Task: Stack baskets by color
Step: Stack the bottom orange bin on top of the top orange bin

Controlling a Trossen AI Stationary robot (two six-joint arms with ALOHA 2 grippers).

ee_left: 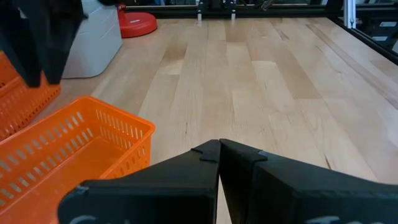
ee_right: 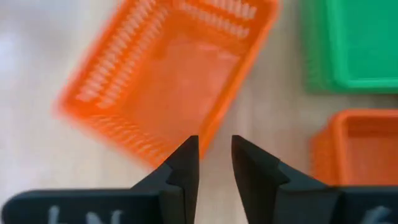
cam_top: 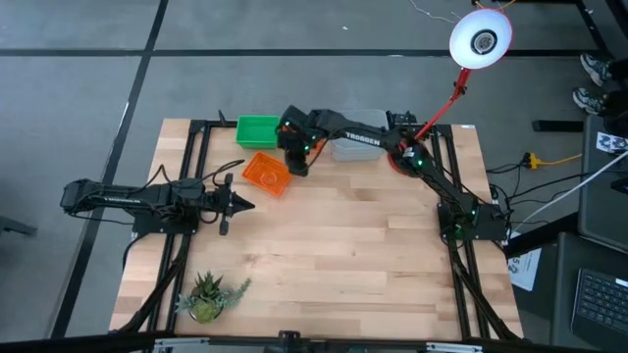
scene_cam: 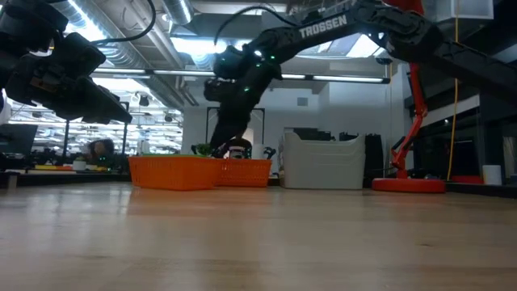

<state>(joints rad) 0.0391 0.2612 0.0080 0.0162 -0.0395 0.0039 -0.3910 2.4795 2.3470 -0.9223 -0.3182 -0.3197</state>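
Observation:
An orange basket (cam_top: 266, 174) (ee_right: 161, 81) sits flat on its base, turned at an angle, on the table. My right gripper (cam_top: 297, 165) (ee_right: 215, 149) hovers open just off its near corner, with only bare table showing between the fingers. A second orange basket (ee_right: 357, 155) (scene_cam: 246, 171) lies beside it, mostly under the arm in the high view. The green basket (cam_top: 257, 129) (ee_right: 360, 43) stands at the far edge, and the grey-white basket (cam_top: 355, 147) (scene_cam: 323, 162) to its right. My left gripper (cam_top: 243, 204) (ee_left: 219, 149) waits shut at the table's left, pointing toward the orange basket.
A red lamp base (scene_cam: 408, 184) (ee_left: 137, 23) stands at the far right beside the grey-white basket, and its white head (cam_top: 481, 39) hangs beyond the table. A small potted plant (cam_top: 208, 297) sits at the near left. The middle and near right of the table lie bare.

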